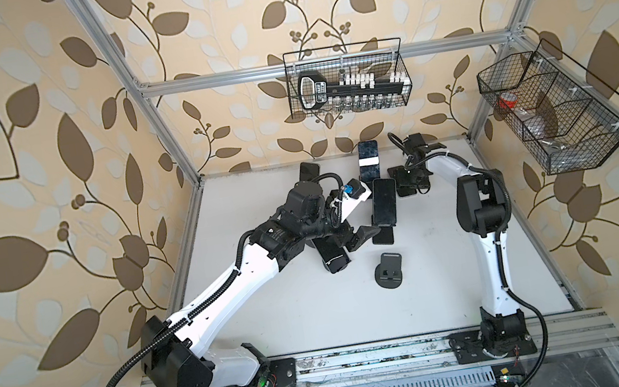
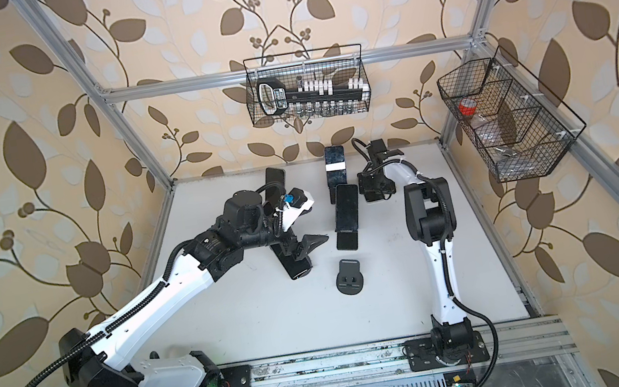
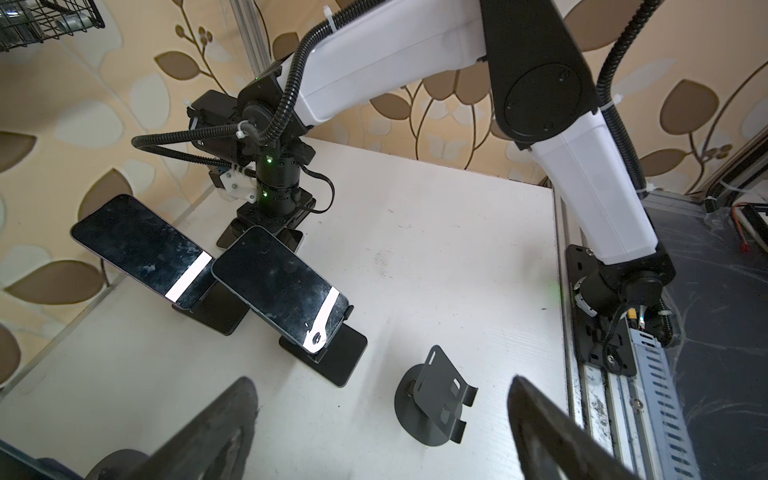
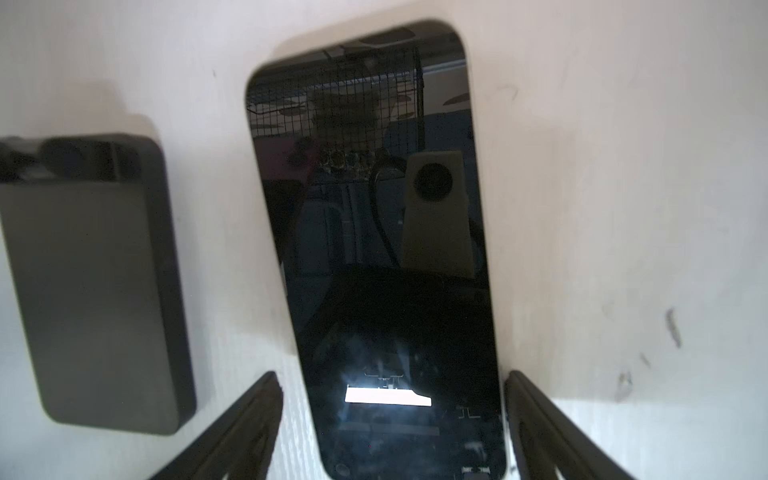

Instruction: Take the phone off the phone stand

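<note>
White bench (image 1: 319,319) carries a dark phone (image 4: 374,249) lying flat; right gripper (image 4: 390,376) jaws straddle one end, parted, seemingly just clear of its edges. Left gripper (image 3: 380,381) jaws gape wide, empty.

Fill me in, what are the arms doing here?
The right gripper is at the far side of the table, jaws open on either side of a phone lying flat there. The left gripper hovers open and empty mid-table, near two more phones propped on stands. An empty stand sits beside it.
</note>
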